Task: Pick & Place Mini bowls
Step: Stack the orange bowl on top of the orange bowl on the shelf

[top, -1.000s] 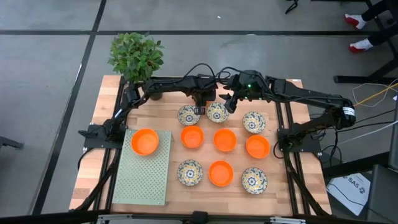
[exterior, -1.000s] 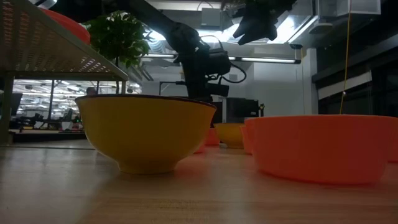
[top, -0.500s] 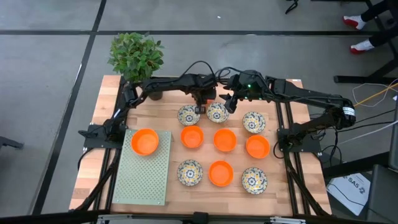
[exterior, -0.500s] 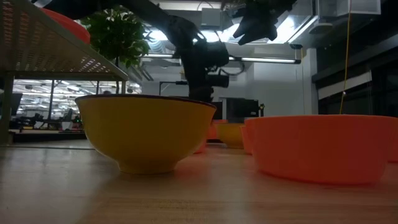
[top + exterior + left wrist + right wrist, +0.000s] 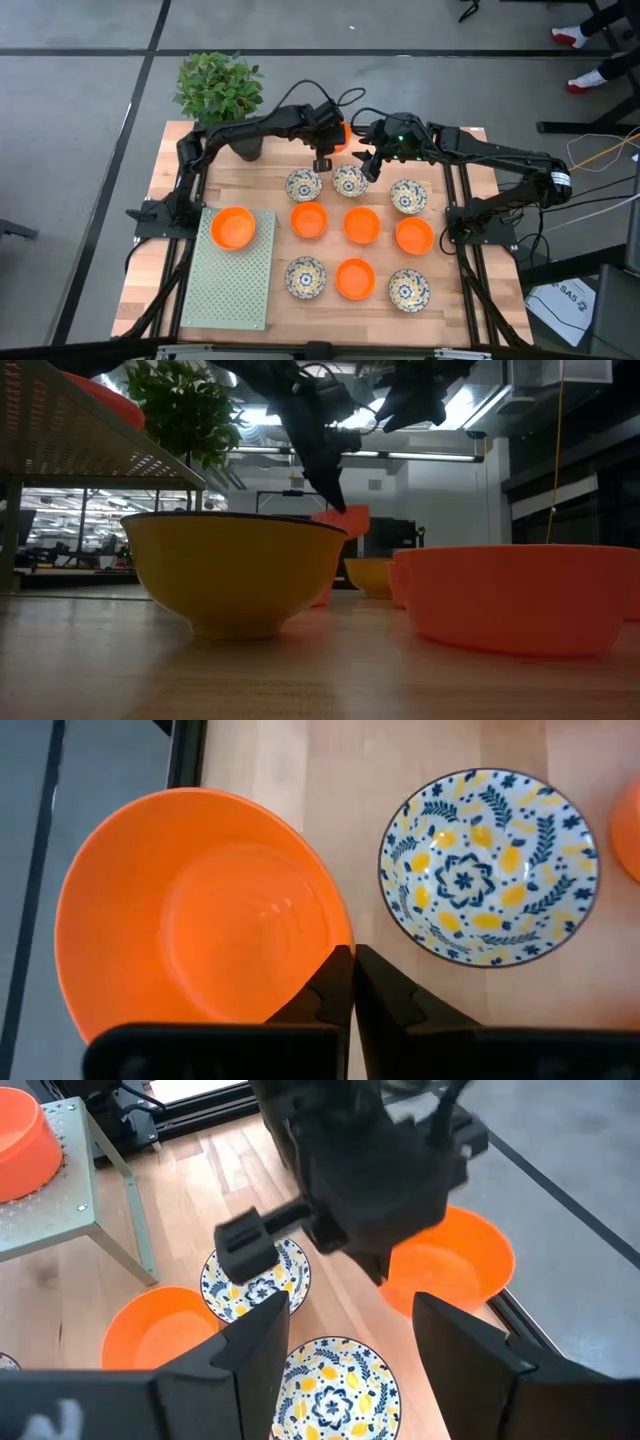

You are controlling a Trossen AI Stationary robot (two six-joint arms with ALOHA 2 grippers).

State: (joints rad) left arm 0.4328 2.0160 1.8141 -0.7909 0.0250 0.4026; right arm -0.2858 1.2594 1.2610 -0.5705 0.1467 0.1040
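Observation:
My left gripper (image 5: 332, 146) is over the table's far middle, shut on a plain orange mini bowl (image 5: 340, 132), which also shows in the low view (image 5: 345, 520). My right gripper (image 5: 371, 163) hovers open just right of it, above a floral bowl (image 5: 349, 181) and touching nothing. In the right wrist view its fingers (image 5: 265, 1345) frame that floral bowl (image 5: 330, 1390). Several more orange and floral bowls rest on their bases on the wood. One orange bowl (image 5: 233, 228) sits on the green rack (image 5: 232, 285). My left gripper holds the orange bowl by its rim (image 5: 328, 952), pinched with one finger inside the bowl and one outside. The fingers (image 5: 383, 1270) come from above, pointing down. The bowl is lifted clear of the table and hangs tilted below them (image 5: 345, 520).
A potted plant (image 5: 220, 92) stands at the far left corner. Floral bowls (image 5: 304, 184) (image 5: 408, 196) and orange bowls (image 5: 309, 219) (image 5: 361, 225) (image 5: 414, 236) crowd the middle. Another row (image 5: 355, 278) lies nearer. A person's shoes (image 5: 585, 75) show on the floor beyond the table.
My left gripper has risen from the table and swung toward the far edge, carrying the orange bowl up with it. The bowl, low behind the other bowls before, is now lifted clear and tilted. My right gripper has kept still.

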